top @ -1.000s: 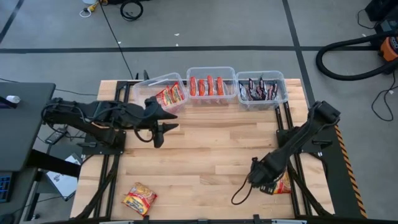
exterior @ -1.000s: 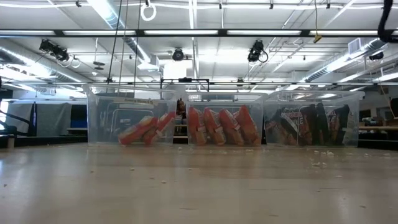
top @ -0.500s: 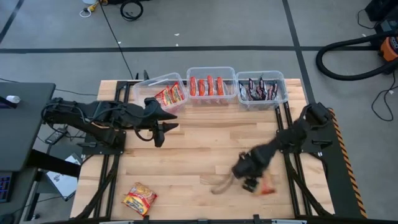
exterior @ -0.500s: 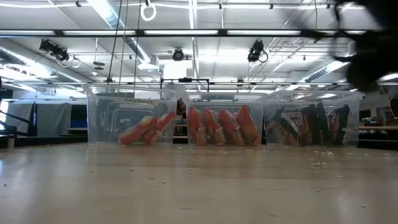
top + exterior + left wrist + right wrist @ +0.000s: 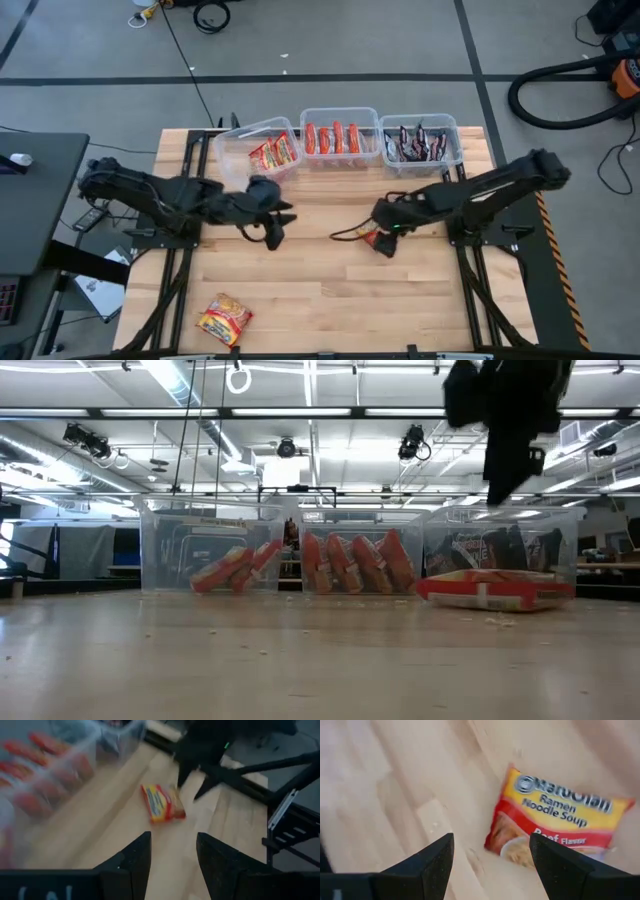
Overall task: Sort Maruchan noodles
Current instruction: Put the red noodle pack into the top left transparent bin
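Three clear bins (image 5: 339,112) stand in a row at the far edge of the table (image 5: 320,290), and from where I stand the sorting looks well along: orange-yellow packets (image 5: 274,154) lean in the left one, red packets (image 5: 332,137) fill the middle, dark packets (image 5: 416,144) the right. Two Maruchan noodles packets are left on the bare wood: a beef-flavour packet (image 5: 555,822) lying flat near the table's middle, just beside the right gripper (image 5: 385,243), and a yellow packet (image 5: 223,320) well apart from everything at the near left corner. The step in hand seems to be taking up the beef packet, and to do it well I'd say the left arm should come down with one finger on each side of the packet's narrow width, pinch the crinkly wrapper near an edge, and lift it clear before swinging to the matching bin. The right gripper's jaws stand part open over the packet, gripping nothing. The left gripper (image 5: 275,216) hovers above the table's middle left, jaws parted and empty too.
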`<action>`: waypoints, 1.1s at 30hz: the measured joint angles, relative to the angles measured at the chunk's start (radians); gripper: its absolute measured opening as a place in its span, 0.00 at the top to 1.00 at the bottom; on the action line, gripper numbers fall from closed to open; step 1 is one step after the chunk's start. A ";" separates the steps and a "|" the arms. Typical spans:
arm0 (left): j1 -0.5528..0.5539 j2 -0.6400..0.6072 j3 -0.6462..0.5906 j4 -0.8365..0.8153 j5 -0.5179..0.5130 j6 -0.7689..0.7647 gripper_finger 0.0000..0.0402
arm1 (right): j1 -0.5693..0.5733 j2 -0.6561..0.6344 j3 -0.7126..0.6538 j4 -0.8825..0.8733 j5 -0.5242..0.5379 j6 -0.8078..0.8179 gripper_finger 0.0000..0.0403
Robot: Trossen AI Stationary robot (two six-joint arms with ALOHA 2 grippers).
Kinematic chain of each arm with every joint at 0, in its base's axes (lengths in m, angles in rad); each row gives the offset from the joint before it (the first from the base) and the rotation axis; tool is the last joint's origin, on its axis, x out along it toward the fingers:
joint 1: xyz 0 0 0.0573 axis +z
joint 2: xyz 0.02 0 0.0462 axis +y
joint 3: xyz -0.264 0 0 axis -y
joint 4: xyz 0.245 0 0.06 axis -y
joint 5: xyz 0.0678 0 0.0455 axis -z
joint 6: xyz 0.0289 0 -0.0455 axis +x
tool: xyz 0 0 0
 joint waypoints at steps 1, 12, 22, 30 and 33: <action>-0.007 0.020 0.000 0.002 0.000 -0.024 0.60 | 0.014 -0.034 0.001 -0.014 0.021 -0.018 0.34; -0.017 0.275 0.000 0.127 -0.014 -0.261 0.60 | 0.029 -0.077 -0.084 -0.393 0.399 -0.058 0.34; -0.016 0.331 0.000 0.083 -0.012 -0.337 0.60 | 0.016 0.055 -0.260 -0.125 0.281 0.003 0.34; 0.160 0.363 0.000 0.158 0.180 -0.139 0.60 | 0.100 0.064 -0.170 -0.058 0.293 0.006 0.34; 0.253 0.409 0.001 0.301 0.299 -0.018 0.59 | 0.118 0.043 -0.124 -0.131 0.294 0.021 0.34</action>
